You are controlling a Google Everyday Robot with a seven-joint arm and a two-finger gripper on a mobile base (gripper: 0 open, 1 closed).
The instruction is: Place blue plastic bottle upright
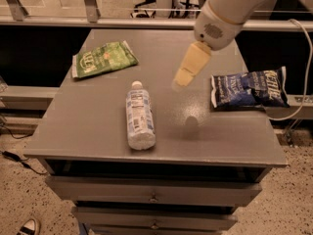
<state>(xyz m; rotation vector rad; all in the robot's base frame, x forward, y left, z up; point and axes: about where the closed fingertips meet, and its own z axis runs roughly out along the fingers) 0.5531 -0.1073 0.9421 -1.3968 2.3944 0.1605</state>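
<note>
- Blue plastic bottle (139, 123) lay on its side on the grey table (93, 131), running front to back. White cap (136, 84) at the far end, base toward the table's front edge.
- Gripper (180, 80) hung in the air off the bottle's cap end, to the picture-right of it and well apart. No contact. It angled down toward the table.
- I couldn't tell whether the gripper was open or closed. It carried nothing that I could see.
- Green snack bag (102, 58) sat beyond the bottle, off to the far left of the cap, apart from it.
- Dark blue chip bag (249, 88) sat well off the bottle's right side, past the gripper. By my read neither bag was in the way.
- Step in hand, my call: the approach, before any grasp. Uprighting was not yet begun.
- Next move as I judged it: bring the gripper over the bottle and down, set the grip across the body rather than along it, and close nearer the cap half.
- After that it would need a lift with a rotation, cap up, base set flat on bare table beside the bottle's spot. Release only once it stood.
- Risk I flagged: the round, smooth body could roll sideways if nudged off-centre. I couldn't tell how full it was, so it might tip on release.
</note>
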